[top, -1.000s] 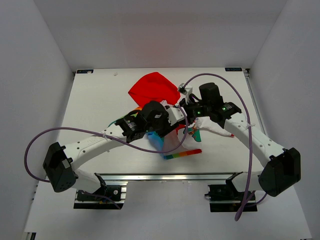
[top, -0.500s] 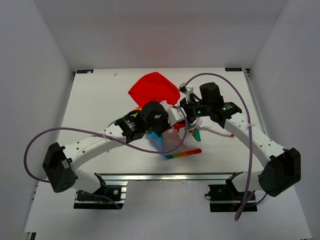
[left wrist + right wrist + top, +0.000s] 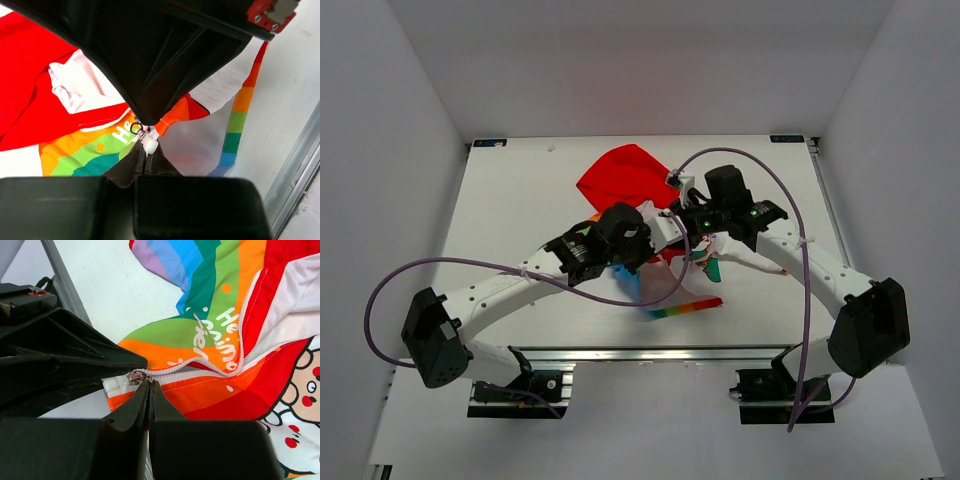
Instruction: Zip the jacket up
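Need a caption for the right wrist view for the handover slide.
Right gripper closed at the zipper slider of the rainbow-panelled jacket, left gripper pinching the white zipper end beside it.

We're looking at a white table (image 3: 510,200), and the jacket (image 3: 215,325) lies on it. Its red hood (image 3: 625,178) lies flat on the surface just beyond the left gripper (image 3: 145,150) and the right gripper (image 3: 149,385). Right around both grippers we see the rainbow panels and white printed cloth bunched together. On the near side of the grippers the rainbow hem (image 3: 685,308) stretches out as a strip on bare tabletop. Nearer than that, well apart from both grippers, a metal rail (image 3: 650,352) runs along the table's edge.
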You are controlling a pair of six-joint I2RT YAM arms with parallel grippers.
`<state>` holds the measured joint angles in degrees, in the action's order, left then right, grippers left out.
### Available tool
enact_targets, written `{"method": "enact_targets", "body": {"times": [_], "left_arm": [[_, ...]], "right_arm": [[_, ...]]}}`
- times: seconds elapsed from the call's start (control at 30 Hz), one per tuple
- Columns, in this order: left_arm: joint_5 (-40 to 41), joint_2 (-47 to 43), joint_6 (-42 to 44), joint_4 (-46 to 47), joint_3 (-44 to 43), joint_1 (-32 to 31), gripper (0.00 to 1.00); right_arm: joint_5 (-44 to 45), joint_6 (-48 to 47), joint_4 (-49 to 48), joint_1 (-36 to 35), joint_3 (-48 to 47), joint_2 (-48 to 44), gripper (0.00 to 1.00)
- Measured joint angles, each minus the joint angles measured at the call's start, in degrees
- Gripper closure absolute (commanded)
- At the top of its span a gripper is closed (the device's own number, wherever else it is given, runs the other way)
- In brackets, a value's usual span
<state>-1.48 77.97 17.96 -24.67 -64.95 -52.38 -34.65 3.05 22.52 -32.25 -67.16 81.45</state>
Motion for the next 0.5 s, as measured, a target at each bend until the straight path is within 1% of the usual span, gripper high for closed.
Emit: {"method": "enact_targets", "body": {"times": [0.2,0.37,0.4,0.43,0.47,0.5], "left_arm": [[0.2,-0.1,0.0,0.8,0.9,0.1,1.00],[-0.2,-0.1,-0.1,1.6,0.9,-0.3,1.00],[-0.4,-0.1,-0.1,1.6,0.8,-0.4,0.92],[-0.5,-0.1,-0.2,1.7,0.8,-0.6,0.90],[-0.5,-0.1,-0.4,1.8,0.8,-0.7,0.83],[-0.6,-0.1,-0.5,1.9,0.8,-0.8,0.80]], "right_arm": [[0.7,-0.5,0.0,-0.4,0.0,0.0,1.00],[0.0,-2.6,-0.4,0.0,1.4,-2.2,1.00],[-0.3,-2.9,-0.4,0.1,1.8,-2.6,1.00],[-1.0,-3.4,-0.5,0.3,2.2,-3.1,1.00],[-1.6,-3.8,-0.4,0.5,2.5,-3.5,1.00],[-2.2,-4.2,-0.5,0.7,2.7,-3.7,1.00]]}}
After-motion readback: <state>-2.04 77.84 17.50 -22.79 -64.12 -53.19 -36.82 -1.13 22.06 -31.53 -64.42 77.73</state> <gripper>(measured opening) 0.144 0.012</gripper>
